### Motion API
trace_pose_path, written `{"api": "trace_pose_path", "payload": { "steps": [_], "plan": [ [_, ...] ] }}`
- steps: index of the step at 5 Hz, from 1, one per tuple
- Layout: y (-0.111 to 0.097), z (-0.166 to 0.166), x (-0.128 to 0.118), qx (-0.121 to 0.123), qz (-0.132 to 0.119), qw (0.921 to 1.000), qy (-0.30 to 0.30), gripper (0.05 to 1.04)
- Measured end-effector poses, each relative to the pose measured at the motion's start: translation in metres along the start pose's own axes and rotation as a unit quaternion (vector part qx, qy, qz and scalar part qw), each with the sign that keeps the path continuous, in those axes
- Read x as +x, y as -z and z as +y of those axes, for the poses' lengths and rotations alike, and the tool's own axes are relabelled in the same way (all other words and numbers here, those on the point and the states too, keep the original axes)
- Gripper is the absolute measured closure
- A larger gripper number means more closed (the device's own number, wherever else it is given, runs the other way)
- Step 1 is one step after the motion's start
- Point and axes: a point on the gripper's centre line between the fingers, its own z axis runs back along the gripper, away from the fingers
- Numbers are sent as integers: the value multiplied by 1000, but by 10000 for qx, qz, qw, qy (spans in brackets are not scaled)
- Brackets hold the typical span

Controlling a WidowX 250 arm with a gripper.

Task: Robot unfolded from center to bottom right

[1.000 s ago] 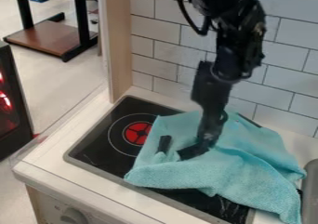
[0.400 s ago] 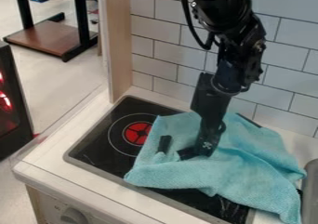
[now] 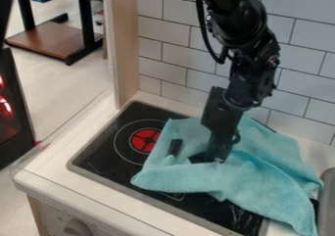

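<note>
Pincer (image 3: 189, 153): on the cloth (image 3: 265, 154), grip can't be told
Hob (image 3: 98, 154): under crumpled cloth
Right edge: grey basin (image 3: 327, 196), perhaps

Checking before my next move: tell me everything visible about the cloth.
The cloth is teal, nubbly, soft-looking fabric, partly spread but rumpled, with folds across its middle and right. It lies over the black cooktop, its right side reaching onto the white counter. The closing gripper touches its middle.
</note>
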Motion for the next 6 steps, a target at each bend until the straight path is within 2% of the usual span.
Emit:
{"api": "trace_pose_path", "payload": {
  "steps": [1, 2, 3, 4, 5, 6],
  "plan": [
    [1, 0, 0, -5, -16, 10000, 16, 844],
    [1, 0, -1, -7, 7, 10000, 1, 947],
    [0, -1, -1, -37, 27, 10000, -17, 1009],
    [-3, -6, 4, -81, 98, 9999, -113, 1023],
    [-22, -13, 14, -260, 313, 9987, -292, 1029],
    [-46, -8, 16, -443, 549, 9973, -222, 1030]
  ]
}}
